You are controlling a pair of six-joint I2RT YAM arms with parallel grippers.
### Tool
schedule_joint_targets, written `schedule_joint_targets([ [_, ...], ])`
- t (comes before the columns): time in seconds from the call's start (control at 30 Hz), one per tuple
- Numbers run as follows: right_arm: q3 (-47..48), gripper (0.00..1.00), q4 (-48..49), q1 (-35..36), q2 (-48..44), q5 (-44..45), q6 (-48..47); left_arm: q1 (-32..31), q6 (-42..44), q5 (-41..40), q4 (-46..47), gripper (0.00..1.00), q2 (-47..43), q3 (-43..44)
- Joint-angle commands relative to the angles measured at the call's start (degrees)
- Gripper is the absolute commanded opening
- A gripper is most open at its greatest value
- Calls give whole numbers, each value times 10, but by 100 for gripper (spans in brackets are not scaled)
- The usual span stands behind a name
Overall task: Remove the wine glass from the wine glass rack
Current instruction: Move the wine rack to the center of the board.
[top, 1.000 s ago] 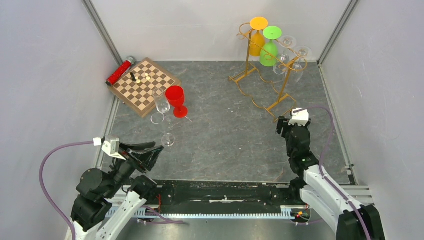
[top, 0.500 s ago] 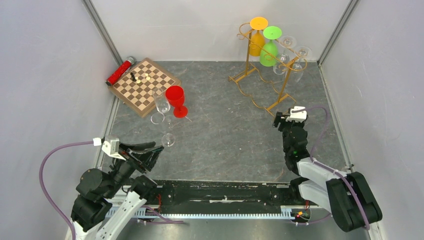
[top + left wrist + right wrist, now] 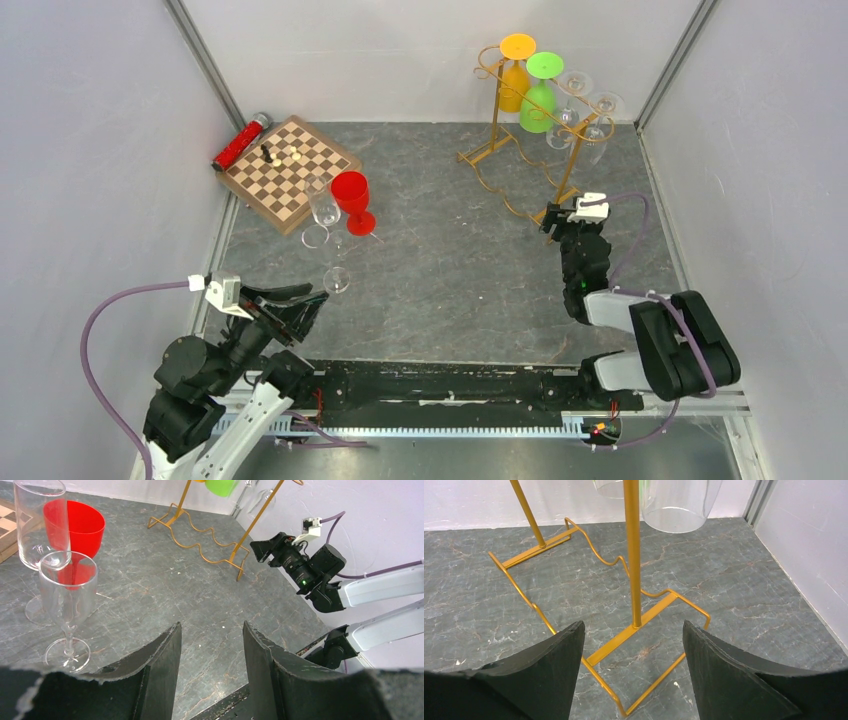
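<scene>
Your grey stone-look table (image 3: 450, 270) carries the wine glass rack (image 3: 633, 570) in its far right corner, upright on its wire base. Your right gripper (image 3: 560, 216) sits low just in front of the rack's near post. Its jaws are wide and empty, with the post lined up between them but untouched. Your left gripper (image 3: 212, 635) hovers over the near left corner, jaws partly apart, holding nothing.

A chessboard (image 3: 290, 172) lies by the far left edge. Four glasses hang bowl-down from the rack's top hooks: an orange wine glass (image 3: 515, 82), a green wine glass (image 3: 539, 105) and two clear wine glasses (image 3: 576, 98). A red goblet (image 3: 352, 195) and two clear stemmed glasses (image 3: 323, 210) stand upright beside the chessboard's near corner. A red cylinder (image 3: 240, 143) lies just behind the board.
</scene>
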Motion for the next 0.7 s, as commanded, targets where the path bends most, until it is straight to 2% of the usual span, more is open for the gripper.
schedule_joint_targets([
  [0.0, 21, 75, 88, -17, 34, -39, -3, 3, 24, 6, 16, 55, -13, -1],
  [0.67, 67, 72, 160, -33, 153, -140, 12, 3, 24, 2, 16, 55, -8, -1],
])
